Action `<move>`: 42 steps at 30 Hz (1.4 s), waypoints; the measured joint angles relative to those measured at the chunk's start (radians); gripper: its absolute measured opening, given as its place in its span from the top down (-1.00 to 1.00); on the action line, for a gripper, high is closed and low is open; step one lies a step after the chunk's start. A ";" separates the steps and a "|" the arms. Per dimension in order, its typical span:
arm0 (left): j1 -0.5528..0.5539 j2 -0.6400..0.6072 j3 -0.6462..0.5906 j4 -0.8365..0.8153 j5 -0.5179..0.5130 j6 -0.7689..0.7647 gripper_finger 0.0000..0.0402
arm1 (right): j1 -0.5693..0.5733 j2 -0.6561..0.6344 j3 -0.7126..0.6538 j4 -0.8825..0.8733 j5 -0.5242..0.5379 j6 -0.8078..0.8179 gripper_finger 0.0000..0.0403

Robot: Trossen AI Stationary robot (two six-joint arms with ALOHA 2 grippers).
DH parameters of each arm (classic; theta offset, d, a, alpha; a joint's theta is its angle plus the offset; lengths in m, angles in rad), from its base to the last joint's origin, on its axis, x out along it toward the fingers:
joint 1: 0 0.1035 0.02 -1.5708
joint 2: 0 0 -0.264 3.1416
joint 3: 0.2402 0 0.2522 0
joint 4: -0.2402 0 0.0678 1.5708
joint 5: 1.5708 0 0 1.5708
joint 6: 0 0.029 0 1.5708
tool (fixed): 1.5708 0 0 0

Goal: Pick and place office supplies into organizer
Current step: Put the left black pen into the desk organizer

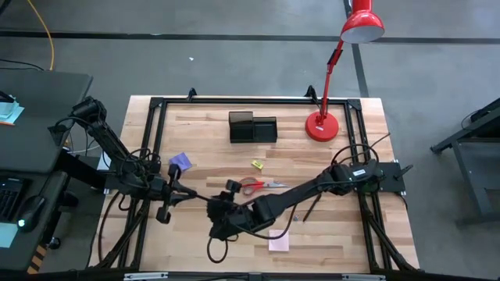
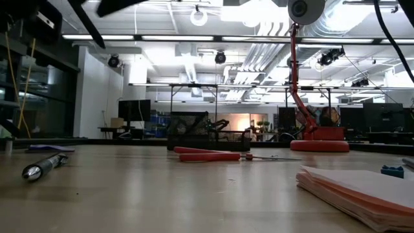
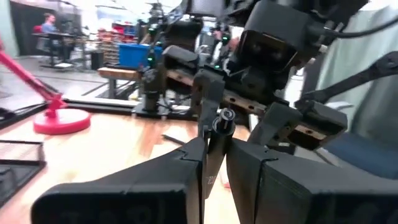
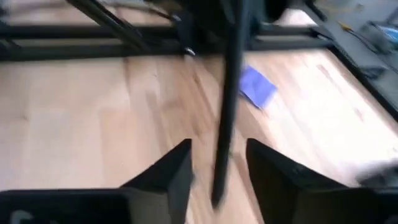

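A thin dark pen (image 3: pixel 214 146) is in the air over the table's near middle. My left gripper (image 1: pixel 190 194) is shut on it. My right gripper (image 4: pixel 217 171) is open, its fingers on either side of the pen's other end (image 4: pixel 227 93) with a gap on each side. The black organizer (image 1: pixel 252 127) stands at the far middle. On the wood lie red-handled scissors (image 1: pixel 262 186), a pink note pad (image 1: pixel 279 240), a purple note pad (image 1: pixel 180 162), a yellow piece (image 1: pixel 257 164) and another dark pen (image 1: pixel 311 209). My left gripper pinches the pen (image 3: pixel 210 171) between its two fingers (image 3: pixel 273 186). It comes in level from the table's left side, and the pen sticks out ahead roughly along the fingers toward my right gripper. The pen is lifted clear of the table.
A red desk lamp stands with its round base (image 1: pixel 322 125) at the far right, beside the organizer. A black frame (image 1: pixel 156 105) runs round the table's edges. The yellow piece lies between the organizer and the scissors.
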 joint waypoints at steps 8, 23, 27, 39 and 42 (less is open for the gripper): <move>0.018 0.000 0.001 0.015 -0.201 0.095 0.86 | 0.063 -0.016 0.000 -0.310 0.157 0.279 0.03; 0.500 0.000 0.128 -0.104 0.122 0.043 0.85 | 0.204 -0.015 0.000 -0.844 0.261 0.827 0.14; 0.671 0.001 0.256 -0.336 0.173 -0.034 0.85 | 0.222 -0.015 0.000 -0.844 0.266 0.837 0.17; 1.191 0.066 0.533 -0.662 0.544 -0.052 0.85 | 0.215 -0.015 -0.015 -0.844 0.246 0.821 0.16; 1.288 0.147 0.568 -0.701 0.593 -0.052 0.85 | 0.215 -0.015 -0.015 -0.844 0.223 0.821 0.18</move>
